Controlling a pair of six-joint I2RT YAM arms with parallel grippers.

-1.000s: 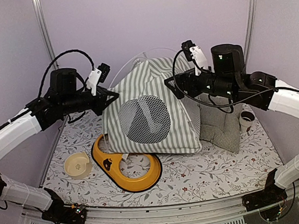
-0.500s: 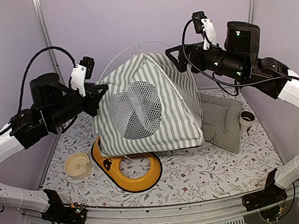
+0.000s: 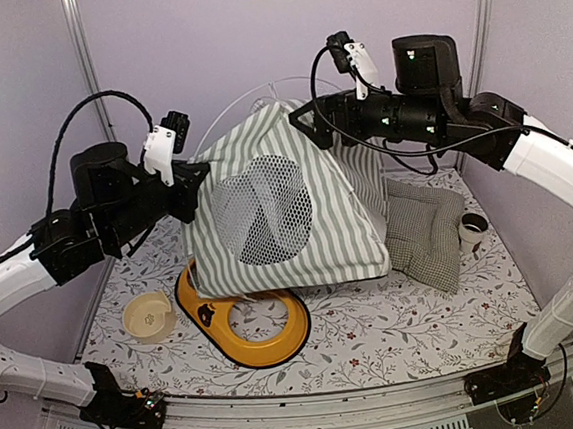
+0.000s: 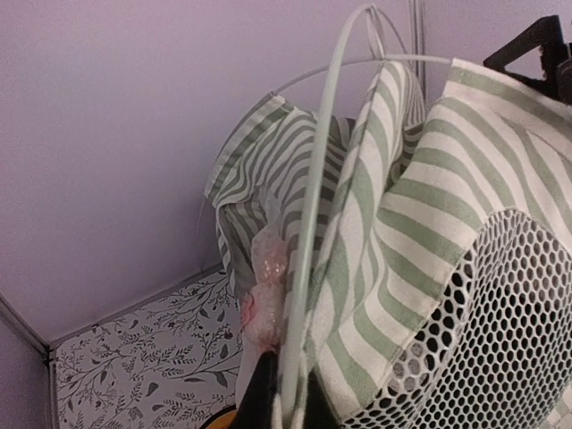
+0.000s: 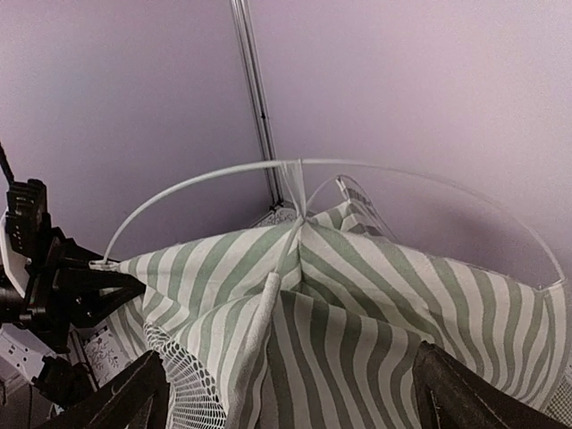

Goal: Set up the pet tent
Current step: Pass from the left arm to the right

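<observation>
The pet tent (image 3: 287,214), green-and-white striped with a round grey mesh window (image 3: 263,214), stands slumped at mid-table, with thin white poles (image 3: 246,100) arching over its top. My left gripper (image 3: 195,177) is at the tent's upper left edge. In the left wrist view it (image 4: 279,398) is shut on a white pole (image 4: 313,223) and the striped fabric beside it. My right gripper (image 3: 304,128) is at the tent's peak. In the right wrist view it (image 5: 295,402) is wide open, with striped fabric (image 5: 375,331) bulging between its fingers (image 5: 116,402).
A yellow ring-shaped tray (image 3: 246,323) lies under the tent's front edge. A cream bowl (image 3: 148,316) sits to its left. A green-checked cushion (image 3: 423,228) leans at the tent's right, with a white cup (image 3: 472,228) beyond it. Purple walls close in on three sides.
Both arms have risen and the tent has lifted and shifted left. My right gripper has moved left from the tent's right side to its peak. My left gripper still holds the left edge.
</observation>
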